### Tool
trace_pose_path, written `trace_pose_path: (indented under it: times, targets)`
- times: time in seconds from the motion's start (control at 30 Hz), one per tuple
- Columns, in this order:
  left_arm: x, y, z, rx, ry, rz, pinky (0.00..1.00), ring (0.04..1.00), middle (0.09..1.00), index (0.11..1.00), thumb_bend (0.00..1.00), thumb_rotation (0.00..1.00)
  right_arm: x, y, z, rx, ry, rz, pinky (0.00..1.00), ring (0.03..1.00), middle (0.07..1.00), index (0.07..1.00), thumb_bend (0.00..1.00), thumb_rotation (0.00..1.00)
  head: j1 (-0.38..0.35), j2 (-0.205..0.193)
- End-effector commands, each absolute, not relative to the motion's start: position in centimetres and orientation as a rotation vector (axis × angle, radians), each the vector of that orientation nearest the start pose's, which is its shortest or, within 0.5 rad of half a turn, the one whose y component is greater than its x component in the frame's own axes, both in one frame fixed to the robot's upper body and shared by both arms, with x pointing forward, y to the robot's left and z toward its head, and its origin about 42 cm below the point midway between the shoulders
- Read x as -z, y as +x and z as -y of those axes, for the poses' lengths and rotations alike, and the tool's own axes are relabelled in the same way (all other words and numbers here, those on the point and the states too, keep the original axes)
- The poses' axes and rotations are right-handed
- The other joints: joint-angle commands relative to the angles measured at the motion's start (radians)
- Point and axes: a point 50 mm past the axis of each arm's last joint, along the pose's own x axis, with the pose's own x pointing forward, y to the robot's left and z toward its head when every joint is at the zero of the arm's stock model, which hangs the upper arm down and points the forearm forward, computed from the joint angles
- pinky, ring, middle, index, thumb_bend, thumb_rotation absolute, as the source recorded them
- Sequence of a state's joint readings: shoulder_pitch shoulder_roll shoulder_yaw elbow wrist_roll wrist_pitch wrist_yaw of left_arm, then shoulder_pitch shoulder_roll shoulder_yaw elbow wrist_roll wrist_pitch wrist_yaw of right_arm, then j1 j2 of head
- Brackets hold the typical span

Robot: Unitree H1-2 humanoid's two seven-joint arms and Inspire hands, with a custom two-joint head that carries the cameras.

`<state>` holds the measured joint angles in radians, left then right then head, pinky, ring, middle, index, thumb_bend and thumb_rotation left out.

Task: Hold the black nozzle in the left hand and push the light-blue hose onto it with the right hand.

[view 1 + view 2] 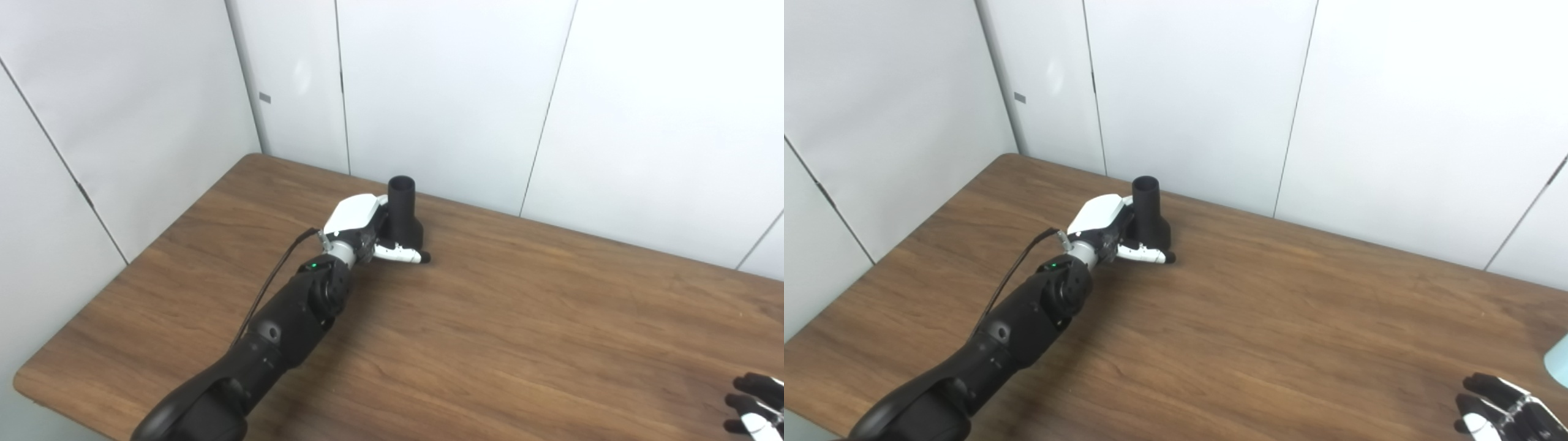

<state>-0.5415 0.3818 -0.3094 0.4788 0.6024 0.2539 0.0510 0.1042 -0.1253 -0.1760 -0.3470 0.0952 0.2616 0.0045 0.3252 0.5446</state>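
The table [520, 343] was found bearing the black nozzle [403, 211], upright near its far edge, socket upward for receiving the hose. The left hand [361, 229] was open about the nozzle's base, not yet closed on it. The right hand [1497, 413], fingers mostly shut and empty, was noted far right of the nozzle, beside the light-blue hose [1557, 361] at the frame edge.

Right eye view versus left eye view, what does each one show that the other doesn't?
Only the right eye view shows a light-blue object cut off at its right edge. The left eye view shows nothing extra. Both show the left hand against the upright black nozzle on the wooden table, and the right hand at the lower right corner, holding nothing.
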Motion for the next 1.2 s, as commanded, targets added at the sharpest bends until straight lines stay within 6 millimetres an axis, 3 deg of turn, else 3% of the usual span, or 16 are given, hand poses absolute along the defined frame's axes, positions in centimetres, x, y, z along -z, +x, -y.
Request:
trace_pose_path:
  times: [0.0,0.33,0.53,0.67,0.7,0.73,0.8,0.9,1.17]
  targets:
    - [-8.5,41.9,-27.1,0.176,1.081,-0.352,0.77,0.866,0.882,0.865,1.0,0.45,-17.2,24.2,29.6,0.152,-0.054,0.088,0.48,0.625,0.66,0.613,0.36,0.27,-0.001,0.002]
    - [-7.9,41.7,-27.2,0.163,1.106,-0.363,0.71,0.821,0.816,0.809,1.0,0.33,-17.3,24.1,29.7,0.148,-0.084,0.094,0.49,0.629,0.665,0.623,0.32,0.24,-0.002,0.005]
    - [-7.3,41.3,-27.4,0.139,1.107,-0.32,0.58,0.654,0.684,0.696,1.0,0.23,-17.3,24.1,29.9,0.145,-0.085,0.094,0.49,0.638,0.673,0.631,0.31,0.23,-0.003,0.009]
    - [-6.8,40.9,-27.6,0.123,1.096,-0.27,0.56,0.609,0.615,0.612,0.93,0.09,-17.3,24.0,29.9,0.149,-0.076,0.09,0.5,0.642,0.675,0.631,0.32,0.21,-0.004,0.011]
    - [-6.6,40.8,-27.6,0.124,1.086,-0.242,0.5,0.549,0.537,0.543,0.69,0.04,-17.4,24.0,29.9,0.148,-0.083,0.091,0.5,0.641,0.674,0.632,0.31,0.21,-0.004,0.011]
    - [-6.4,40.7,-27.6,0.125,1.079,-0.222,0.47,0.516,0.51,0.518,0.61,0.02,-17.4,24.0,29.9,0.147,-0.087,0.092,0.5,0.641,0.675,0.634,0.3,0.2,-0.004,0.011]
    - [-6.0,40.4,-27.8,0.132,1.066,-0.197,0.43,0.481,0.495,0.491,0.54,0.0,-17.4,24.0,29.9,0.142,-0.099,0.09,0.51,0.646,0.678,0.638,0.3,0.2,-0.004,0.011]
    - [-5.6,40.1,-27.9,0.145,1.056,-0.178,0.35,0.411,0.466,0.492,0.53,0.0,-17.5,24.0,30.0,0.138,-0.099,0.093,0.51,0.645,0.675,0.639,0.29,0.21,-0.005,0.013]
    - [-4.7,39.6,-27.8,0.171,1.1,-0.151,0.26,0.316,0.405,0.506,0.52,0.0,-17.5,24.0,29.8,0.143,-0.074,0.094,0.52,0.652,0.682,0.643,0.28,0.15,-0.008,0.015]
